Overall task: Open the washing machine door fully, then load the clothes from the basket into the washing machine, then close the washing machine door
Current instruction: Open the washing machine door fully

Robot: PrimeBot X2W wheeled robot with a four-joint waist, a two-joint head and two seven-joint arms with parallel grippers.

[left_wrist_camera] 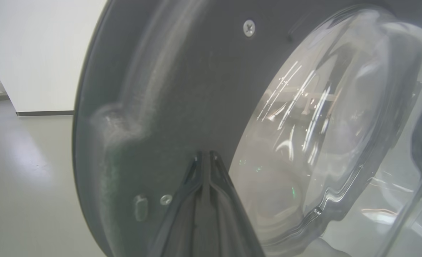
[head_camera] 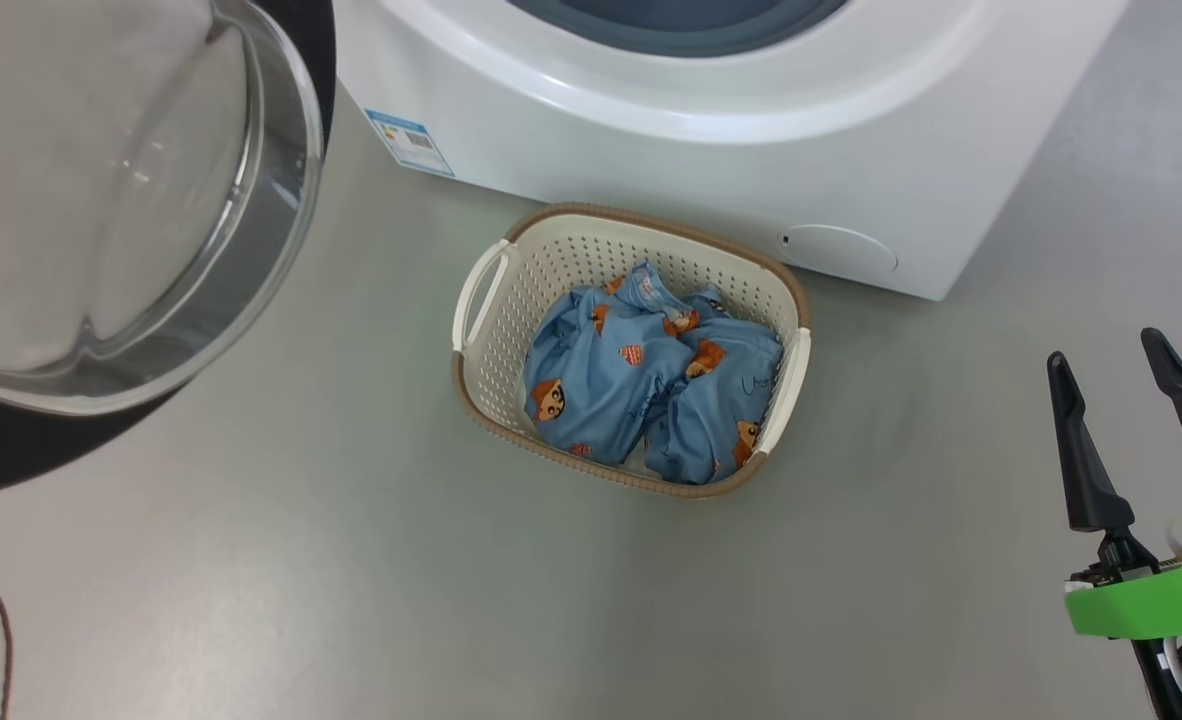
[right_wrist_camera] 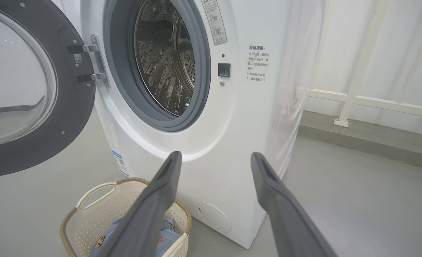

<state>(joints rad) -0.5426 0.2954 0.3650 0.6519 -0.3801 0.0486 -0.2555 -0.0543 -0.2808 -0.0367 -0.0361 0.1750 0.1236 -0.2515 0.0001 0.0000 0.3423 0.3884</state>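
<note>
The large round glossy black door (head_camera: 101,220) is hanging open beside the big white washing machine (head_camera: 671,150), the left end effector (left_wrist_camera: 205,156) pinched tight at its inner face. The right end effector (head_camera: 1103,347) is hovering spread wide, empty. Light blue printed fabric clothes (head_camera: 641,385) are lying in the cream perforated plastic basket (head_camera: 563,262).

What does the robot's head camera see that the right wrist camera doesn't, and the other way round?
Head camera's extra: a look straight down into the basket, with the whole pile of blue clothes and both white handles.
Right wrist camera's extra: the shiny steel drum, the door hinge and a white railing.
Both: the washing machine, its open door, the basket, and the open right gripper.
</note>
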